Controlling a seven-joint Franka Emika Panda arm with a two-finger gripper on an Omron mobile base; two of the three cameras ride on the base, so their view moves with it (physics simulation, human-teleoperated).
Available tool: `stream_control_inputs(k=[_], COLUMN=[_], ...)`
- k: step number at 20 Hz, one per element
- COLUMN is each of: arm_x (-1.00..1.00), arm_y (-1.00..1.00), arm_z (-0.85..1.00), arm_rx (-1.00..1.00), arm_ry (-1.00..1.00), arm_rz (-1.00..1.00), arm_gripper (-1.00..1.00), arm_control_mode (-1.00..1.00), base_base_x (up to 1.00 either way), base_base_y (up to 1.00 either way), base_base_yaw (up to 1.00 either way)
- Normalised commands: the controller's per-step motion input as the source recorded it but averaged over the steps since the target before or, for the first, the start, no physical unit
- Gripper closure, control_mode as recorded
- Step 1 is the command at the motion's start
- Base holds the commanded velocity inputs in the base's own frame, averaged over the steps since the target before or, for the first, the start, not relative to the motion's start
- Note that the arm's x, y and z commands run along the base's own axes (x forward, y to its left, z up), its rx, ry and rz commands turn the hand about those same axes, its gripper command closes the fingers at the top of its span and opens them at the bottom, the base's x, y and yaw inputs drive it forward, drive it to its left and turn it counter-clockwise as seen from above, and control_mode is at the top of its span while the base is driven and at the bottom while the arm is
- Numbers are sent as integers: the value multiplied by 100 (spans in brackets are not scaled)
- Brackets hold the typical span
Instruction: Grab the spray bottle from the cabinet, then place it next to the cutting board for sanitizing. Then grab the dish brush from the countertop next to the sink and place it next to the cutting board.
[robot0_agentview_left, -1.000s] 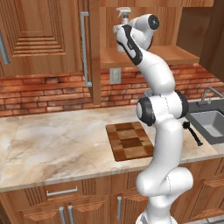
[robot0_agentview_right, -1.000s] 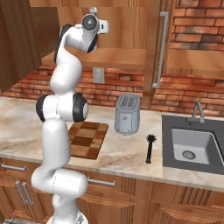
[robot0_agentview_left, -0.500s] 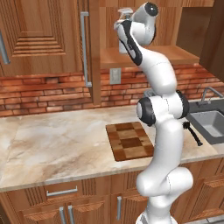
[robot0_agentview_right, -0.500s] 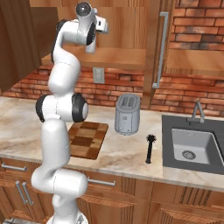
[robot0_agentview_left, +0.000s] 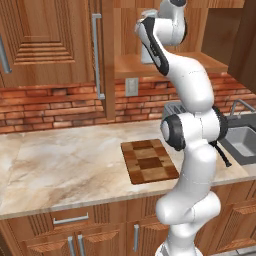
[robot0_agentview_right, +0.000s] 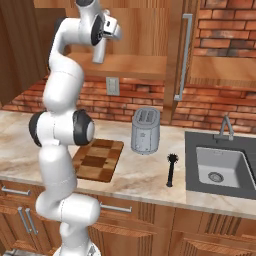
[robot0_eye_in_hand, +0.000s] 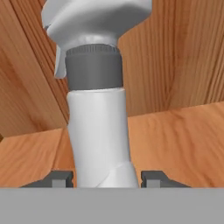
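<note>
- Three views, left base first: the bottle (robot0_agentview_left: 146, 54) is off the open cabinet's shelf (robot0_agentview_left: 200, 64), and the arm (robot0_agentview_left: 192, 90) is carrying it out. The board (robot0_agentview_left: 149, 161) lies on the countertop (robot0_agentview_left: 65, 160) well below. From here the wrist covers the fingers entirely, so I can't judge the grasp from this side.
- Right base view: the bottle's lower body shows under the hand, tilted a little and clear of the shelf. The brush (robot0_agentview_right: 171, 170) lies on the counter between the toaster (robot0_agentview_right: 145, 130) and the sink (robot0_agentview_right: 217, 165), well apart from the board. The hand blocks the spray head, and I can't make out where the fingers meet the bottle.
- Hand view: the gripper (robot0_eye_in_hand: 107, 178) has one tip on each side of the bottle's body, low down, with the dark collar and spray head above. The tips are closed on the plastic, holding the bottle.
- How I'd do this step: I judge the grasp is centred, so I'd keep the squeeze firm and go on backing out, then down towards the board, keeping the bottle upright.
- Watch points: the spray head is cut off at the top of the hand view, so its clearance inside the cabinet is unknown. The bottle's base is hidden too.
</note>
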Motion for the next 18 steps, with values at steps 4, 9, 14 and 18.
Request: stream_control_inputs(k=[4, 9, 14, 18], arm_x=[-100, -100, -100, -100], arm_y=[-13, -32, -36, -6], arm_z=[-28, -18, 0, 0], arm_rx=[0, 4, 5, 0], arm_ry=[12, 1, 0, -2], arm_rz=[-10, -9, -7, -4], arm_gripper=[100, 100, 100, 100], arm_control_mode=[-100, -100, -100, -100], base_base_x=[0, 0, 0, 0], base_base_y=[0, 0, 0, 0], base_base_yaw=[0, 0, 0, 0])
